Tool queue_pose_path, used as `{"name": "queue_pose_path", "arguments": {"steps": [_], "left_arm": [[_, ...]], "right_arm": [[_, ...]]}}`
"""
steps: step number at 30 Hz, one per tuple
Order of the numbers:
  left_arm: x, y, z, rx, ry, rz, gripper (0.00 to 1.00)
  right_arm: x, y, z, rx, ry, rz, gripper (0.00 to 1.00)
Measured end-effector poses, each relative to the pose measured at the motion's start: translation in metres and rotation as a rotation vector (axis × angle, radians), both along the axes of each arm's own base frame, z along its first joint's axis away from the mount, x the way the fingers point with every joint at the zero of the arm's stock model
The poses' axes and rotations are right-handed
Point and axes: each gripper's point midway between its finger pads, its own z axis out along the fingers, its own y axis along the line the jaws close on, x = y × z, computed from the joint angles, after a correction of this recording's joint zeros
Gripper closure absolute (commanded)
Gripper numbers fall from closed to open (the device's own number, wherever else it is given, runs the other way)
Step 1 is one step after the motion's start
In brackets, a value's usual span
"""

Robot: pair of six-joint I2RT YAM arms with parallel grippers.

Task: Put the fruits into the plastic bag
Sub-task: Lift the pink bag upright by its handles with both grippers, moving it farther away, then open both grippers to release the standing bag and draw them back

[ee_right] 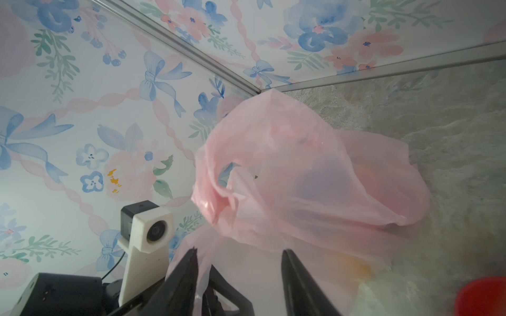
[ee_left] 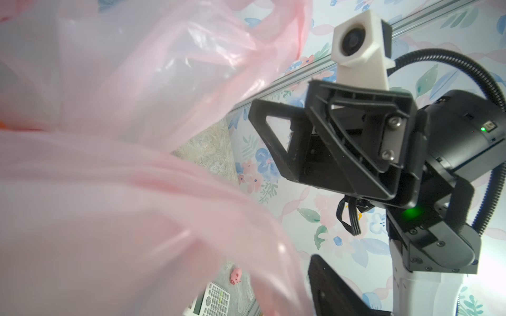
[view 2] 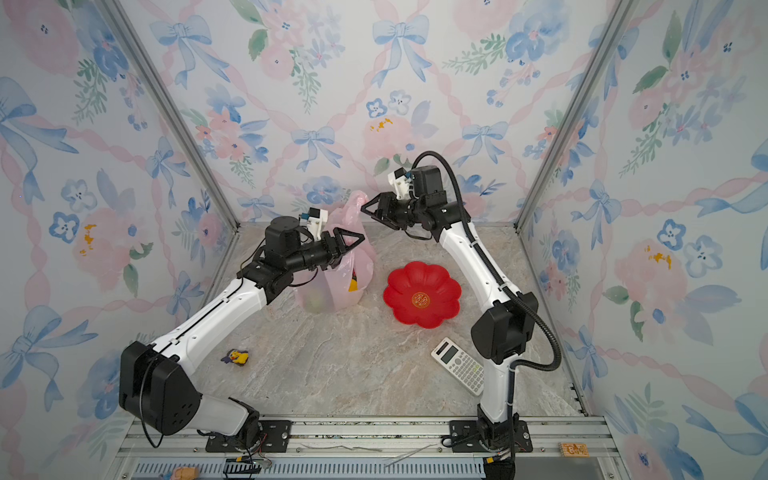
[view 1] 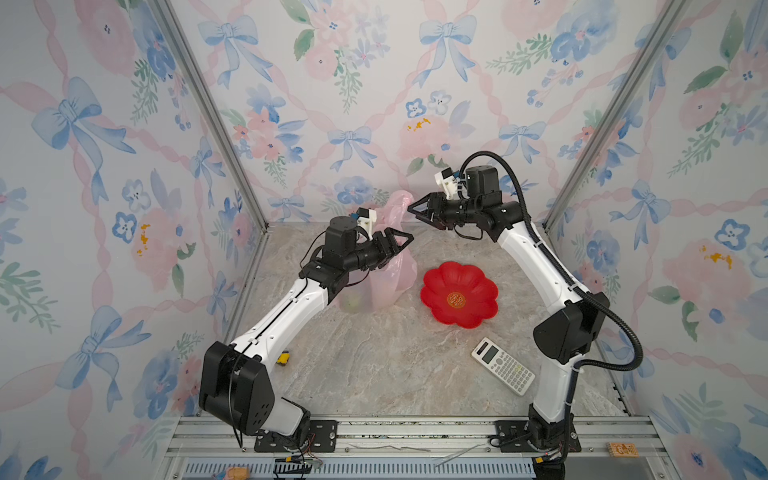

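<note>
Looks like we're basically done here. In both top views the red flower plate is bare, and the fruits show as yellow and green blobs through the pink plastic bag. We can't count them through the film.

The bag stands at about 9 o'clock from the plate, near the back wall. Its long axis runs roughly 6 to 12, with the handles sticking up at the 12 end.

Both arms sit up by those handles. The left gripper is right in front of the bag's upper half. The right gripper sits just at 3 o'clock from the top handle, tips pointing toward 9, so it's the nearer one to that loop.

In the right wrist view that gripper's jaws are clearly spread, with nothing pinched, though a strip of film hangs against one finger. The left gripper's jaws look parted too in a top view, with film billowing close by, but we see no grip.

Our guess is that whatever comes next hinges on backing straight away from the handles without snagging them.
</note>
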Motion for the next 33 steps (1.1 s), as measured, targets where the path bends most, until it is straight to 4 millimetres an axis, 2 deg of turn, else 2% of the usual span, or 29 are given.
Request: {"name": "queue_pose_path", "arguments": {"steps": [5,9,10,17,21,22,23,28,33], "left_arm": [[-0.012,0.028,0.019,0.023,-0.032,0.035,0.16],[-0.021,0.044,0.03,0.032,-0.049,0.054,0.14],[-0.023,0.048,0.032,0.033,-0.05,0.057,0.13],[-0.038,0.068,0.041,0.055,-0.057,0.077,0.12],[-0.047,0.089,0.052,0.061,-0.083,0.119,0.1],[-0.049,0.097,0.057,0.06,-0.097,0.137,0.06],[-0.051,0.105,0.062,0.059,-0.114,0.157,0.02],[-0.063,0.139,0.078,0.079,-0.198,0.254,0.02],[-0.071,0.161,0.077,0.123,-0.249,0.342,0.02]], "right_arm": [[-0.017,-0.011,0.017,-0.037,-0.058,-0.001,0.22],[-0.029,-0.019,0.021,-0.072,-0.081,0.001,0.11],[-0.031,-0.021,0.021,-0.081,-0.087,0.002,0.05],[-0.043,-0.031,0.004,-0.13,-0.054,-0.007,0.04],[-0.046,-0.039,0.002,-0.141,-0.05,-0.025,0.04],[-0.048,-0.043,0.003,-0.144,-0.053,-0.033,0.04],[-0.049,-0.049,0.003,-0.149,-0.057,-0.046,0.04],[-0.061,-0.089,0.013,-0.147,-0.098,-0.138,0.04],[-0.07,-0.134,0.023,-0.131,-0.185,-0.264,0.04]]}}
